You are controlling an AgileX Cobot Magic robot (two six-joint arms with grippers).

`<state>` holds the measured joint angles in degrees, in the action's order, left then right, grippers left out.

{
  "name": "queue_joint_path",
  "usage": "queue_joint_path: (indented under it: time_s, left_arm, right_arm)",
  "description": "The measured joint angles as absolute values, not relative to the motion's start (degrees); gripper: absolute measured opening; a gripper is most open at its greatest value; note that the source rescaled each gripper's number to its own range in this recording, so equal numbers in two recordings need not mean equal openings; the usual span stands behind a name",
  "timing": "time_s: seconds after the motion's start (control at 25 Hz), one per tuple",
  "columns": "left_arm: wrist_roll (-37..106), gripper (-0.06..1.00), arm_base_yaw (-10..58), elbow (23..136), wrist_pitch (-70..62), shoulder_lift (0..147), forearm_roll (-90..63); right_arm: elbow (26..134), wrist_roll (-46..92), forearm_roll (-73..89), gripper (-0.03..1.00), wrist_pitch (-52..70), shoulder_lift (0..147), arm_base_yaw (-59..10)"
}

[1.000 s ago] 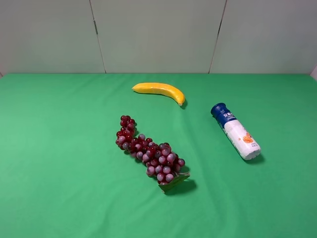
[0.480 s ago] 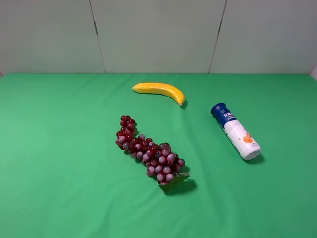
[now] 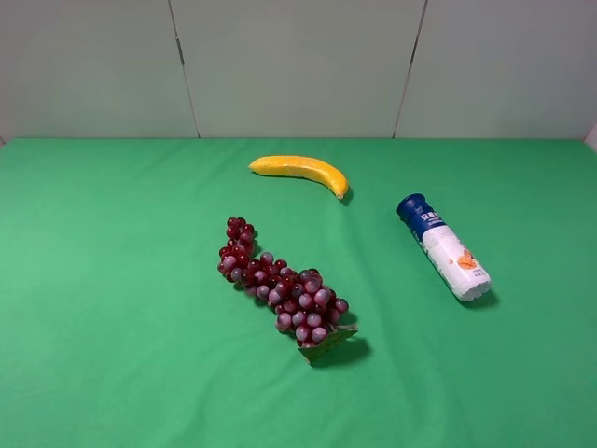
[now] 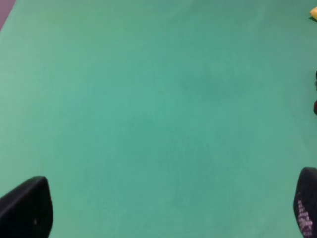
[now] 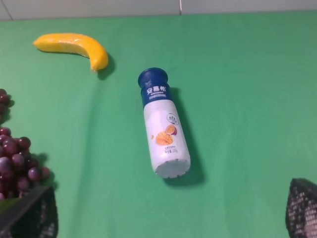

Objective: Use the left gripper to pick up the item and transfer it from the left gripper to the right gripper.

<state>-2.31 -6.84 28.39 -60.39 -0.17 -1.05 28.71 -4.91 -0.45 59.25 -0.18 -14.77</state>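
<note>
The item, a slim bottle (image 3: 444, 246) with a dark blue cap and a white body with orange print, lies on its side on the green table at the right, cap toward the back. It also shows in the right wrist view (image 5: 162, 124). Neither arm shows in the exterior high view. In the left wrist view the left gripper (image 4: 163, 208) is open, its black fingertips (image 4: 27, 208) wide apart over bare green cloth. In the right wrist view the right gripper (image 5: 168, 210) is open, its fingertips (image 5: 32, 215) wide apart, short of the bottle's base.
A yellow banana (image 3: 300, 171) lies at the back centre, also in the right wrist view (image 5: 72, 47). A red-purple grape bunch (image 3: 280, 285) lies in the middle of the table, its edge in the right wrist view (image 5: 17, 158). Grey wall panels (image 3: 298, 65) stand behind the table.
</note>
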Motion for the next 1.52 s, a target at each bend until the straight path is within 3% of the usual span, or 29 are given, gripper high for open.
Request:
queue_joint_path:
  time_s: [0.76,1.2,1.52]
  left_arm:
    - [-2.31,0.98,-6.84,28.39,-60.39,-0.17,-1.05]
    - [-2.31,0.98,-6.84,28.39,-60.39,-0.17,-1.05]
    - [-2.31,0.98,-6.84,28.39,-60.39,-0.17,-1.05]
  right_arm:
    - [28.65,-4.91,-2.03,1.00,58.47,-0.18,-14.64]
    - [28.65,-5.01,-0.97,1.00,58.27,-0.18,-0.97]
    - [28.65,-5.08,-0.78,1.00,58.27,-0.18,-0.28]
